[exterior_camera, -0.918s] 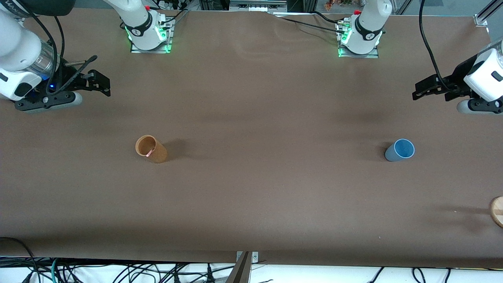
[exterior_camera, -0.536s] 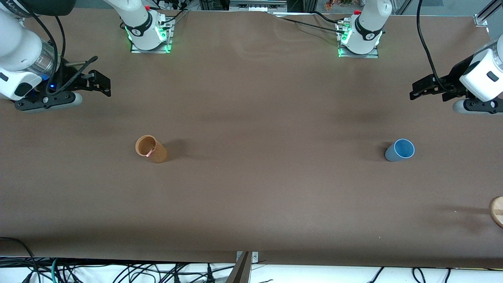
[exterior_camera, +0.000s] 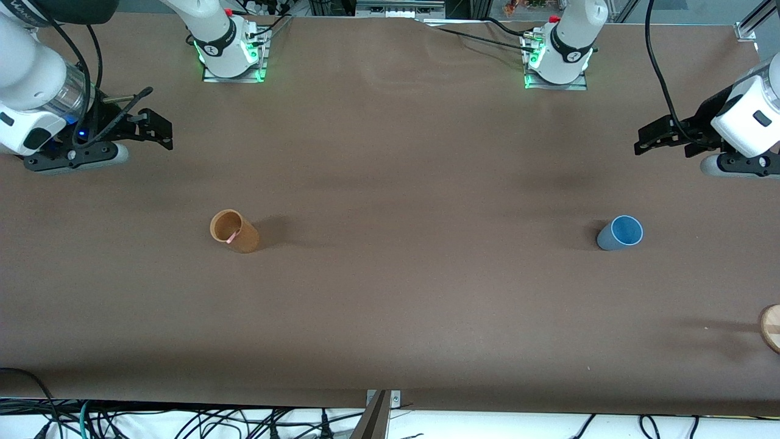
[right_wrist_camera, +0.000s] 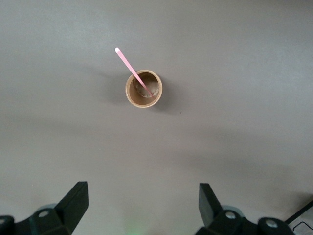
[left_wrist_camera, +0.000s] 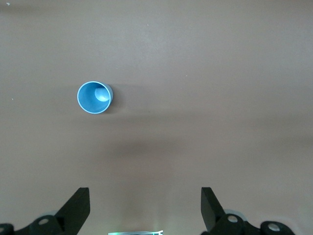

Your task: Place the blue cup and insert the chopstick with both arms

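Left gripper (exterior_camera: 647, 139) shifted; wooden disc (exterior_camera: 771, 327) aside

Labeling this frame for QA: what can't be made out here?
- Round wooden thing, front view: cut off by the frame edge, so what it is stays unclear.
- Chopstick in the tan cup: lower end hidden by the cup wall; front view shows only a pink sliver.
- Left hand, right hand: wrist views cut off everything but the fingers.

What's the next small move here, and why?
Probably bring the left tool down over the blue cup. The cup stands upright and untouched toward the left arm's end of the table, and that tool hangs open above bare table farther from the front camera. The right tool waits open; the chopstick leans in the tan cup.
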You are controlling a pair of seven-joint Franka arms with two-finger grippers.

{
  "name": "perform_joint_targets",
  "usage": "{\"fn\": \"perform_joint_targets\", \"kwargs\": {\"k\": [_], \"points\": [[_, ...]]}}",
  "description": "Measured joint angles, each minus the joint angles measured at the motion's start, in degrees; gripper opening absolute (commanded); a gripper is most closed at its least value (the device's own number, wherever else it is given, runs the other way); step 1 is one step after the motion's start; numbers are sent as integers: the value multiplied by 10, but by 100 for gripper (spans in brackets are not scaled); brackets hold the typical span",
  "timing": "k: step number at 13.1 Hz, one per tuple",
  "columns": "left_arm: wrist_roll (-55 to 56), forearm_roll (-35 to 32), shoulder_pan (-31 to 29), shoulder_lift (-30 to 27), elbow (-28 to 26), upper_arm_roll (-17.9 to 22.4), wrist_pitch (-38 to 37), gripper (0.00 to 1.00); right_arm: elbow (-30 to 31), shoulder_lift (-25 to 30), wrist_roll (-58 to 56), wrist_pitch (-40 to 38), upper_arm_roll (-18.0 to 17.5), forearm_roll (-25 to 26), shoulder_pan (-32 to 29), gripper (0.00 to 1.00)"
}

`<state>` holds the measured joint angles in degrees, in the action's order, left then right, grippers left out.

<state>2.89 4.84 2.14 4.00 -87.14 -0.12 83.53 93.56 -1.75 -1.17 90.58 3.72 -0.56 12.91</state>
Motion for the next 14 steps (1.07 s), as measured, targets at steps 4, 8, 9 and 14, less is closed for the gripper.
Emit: {"fn": "perform_joint_targets", "kwargs": {"k": [4,8,9,14], "points": [[0,0,0,0,0,0,0,100,0,0,2,0,1,0,-1,100],[0,0,0,0,0,0,0,100,0,-5,2,0,0,0,-1,100],[0,0,0,0,0,0,0,100,0,-7,2,0,0,0,-1,100],[0,0,0,1,0,0,0,100,0,-29,1,0,-3,0,1,100]]}}
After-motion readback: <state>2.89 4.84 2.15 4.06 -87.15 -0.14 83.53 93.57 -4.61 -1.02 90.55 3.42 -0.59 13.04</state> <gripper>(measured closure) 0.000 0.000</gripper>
